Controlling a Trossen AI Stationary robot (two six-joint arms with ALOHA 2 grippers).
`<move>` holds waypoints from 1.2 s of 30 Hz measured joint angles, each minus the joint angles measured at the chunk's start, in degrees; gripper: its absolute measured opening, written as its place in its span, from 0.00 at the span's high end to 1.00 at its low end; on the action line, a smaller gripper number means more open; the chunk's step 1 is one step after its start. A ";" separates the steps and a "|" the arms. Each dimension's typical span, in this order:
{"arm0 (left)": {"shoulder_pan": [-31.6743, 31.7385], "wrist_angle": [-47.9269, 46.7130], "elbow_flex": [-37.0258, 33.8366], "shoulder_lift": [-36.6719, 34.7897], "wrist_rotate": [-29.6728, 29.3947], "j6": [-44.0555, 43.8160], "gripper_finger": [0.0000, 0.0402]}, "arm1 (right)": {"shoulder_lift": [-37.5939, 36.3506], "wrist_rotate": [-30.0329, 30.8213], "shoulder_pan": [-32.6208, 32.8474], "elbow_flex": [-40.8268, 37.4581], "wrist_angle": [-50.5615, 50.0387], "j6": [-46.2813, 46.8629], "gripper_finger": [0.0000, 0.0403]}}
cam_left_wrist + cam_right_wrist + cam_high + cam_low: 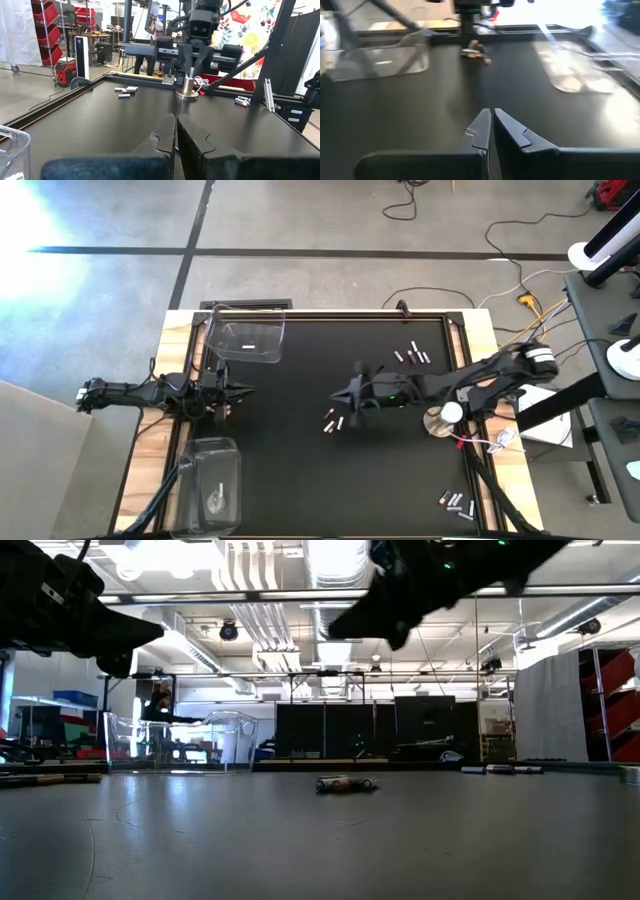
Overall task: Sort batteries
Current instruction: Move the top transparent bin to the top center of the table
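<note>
The small cylindrical batteries, some silvery-white and some dark with red marks, lie in loose clusters on the black table mat (300,480): one cluster (334,420) near the mat's middle, another (412,355) toward its far edge, a third (458,502) in its near right corner. The right gripper (352,392), fingers pressed together and holding nothing, hangs just beside the middle cluster. The left gripper (243,391), likewise closed and empty, sits at the mat's left edge between two clear plastic bins (248,338), with bare mat between the two grippers.
</note>
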 joint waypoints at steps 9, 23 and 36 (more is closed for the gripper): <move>0.00 0.09 0.00 0.04 0.00 0.00 1.00 | 11.41 -4.76 0.11 19.38 -15.21 -7.07 0.97; 0.01 0.18 0.00 0.09 0.00 0.00 1.00 | 23.41 -10.27 0.11 41.17 -31.78 -17.14 0.74; -0.01 0.48 0.00 0.63 0.00 0.00 1.00 | 25.42 -10.46 -3.99 43.88 -29.42 -26.89 0.51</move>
